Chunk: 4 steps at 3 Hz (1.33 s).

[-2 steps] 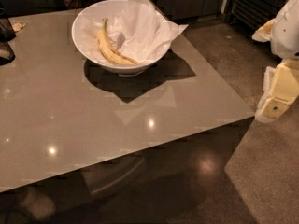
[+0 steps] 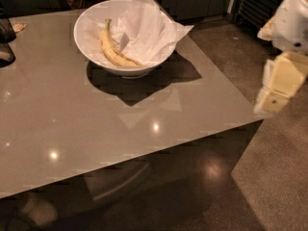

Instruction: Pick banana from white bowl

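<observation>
A smooth grey-brown table (image 2: 96, 129) fills most of the view from above, with small spots of light reflected on its glossy top. A wide white bowl (image 2: 87, 19) sits near the far edge of the table, closer to the far right corner than the far left one, and casts a dark shadow toward the middle of the table. The banana (image 2: 111, 49) lies inside the bowl, in its left half, curving along the sloping inner wall. Its stem end points toward the far rim and its other end reaches the bottom of the bowl. It is yellow with faint brown marks. A crumpled white paper napkin (image 2: 149, 30) fills the right half of the bowl, just beside the banana and touching its lower end. The napkin's corners stick out over the far rim and the right rim. The robot's gripper (image 2: 279, 88), cream and white, hangs off the table past its right edge, near the near right corner and above the floor. It is well apart from the bowl and the banana and holds nothing that can be seen. It is fully open. A dark object (image 2: 6, 37) stands at the left edge of the table, partly cut off. A brown speckled floor (image 2: 284, 177) lies beyond the table on the right.
</observation>
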Each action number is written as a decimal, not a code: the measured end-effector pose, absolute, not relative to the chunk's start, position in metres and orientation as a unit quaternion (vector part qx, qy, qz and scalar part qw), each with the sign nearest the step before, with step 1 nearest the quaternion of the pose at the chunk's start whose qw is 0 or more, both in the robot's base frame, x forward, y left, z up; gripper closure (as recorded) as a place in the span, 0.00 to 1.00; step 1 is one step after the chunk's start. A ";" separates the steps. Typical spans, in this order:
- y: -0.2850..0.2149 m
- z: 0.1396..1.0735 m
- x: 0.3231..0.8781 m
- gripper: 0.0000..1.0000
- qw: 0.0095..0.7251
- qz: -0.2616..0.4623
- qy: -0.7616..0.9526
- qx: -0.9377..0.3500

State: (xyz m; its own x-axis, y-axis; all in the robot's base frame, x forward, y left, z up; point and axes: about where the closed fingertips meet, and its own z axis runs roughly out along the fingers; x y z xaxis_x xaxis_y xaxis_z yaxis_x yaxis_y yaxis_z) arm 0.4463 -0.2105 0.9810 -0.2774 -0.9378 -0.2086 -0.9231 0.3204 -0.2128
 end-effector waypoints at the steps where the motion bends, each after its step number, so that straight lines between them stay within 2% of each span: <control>1: -0.195 0.991 0.471 0.00 0.138 -0.014 0.826 -0.547; 2: -0.177 1.008 0.499 0.00 0.148 -0.021 0.840 -0.521; 4: -0.161 1.010 0.515 0.00 0.175 -0.009 0.836 -0.520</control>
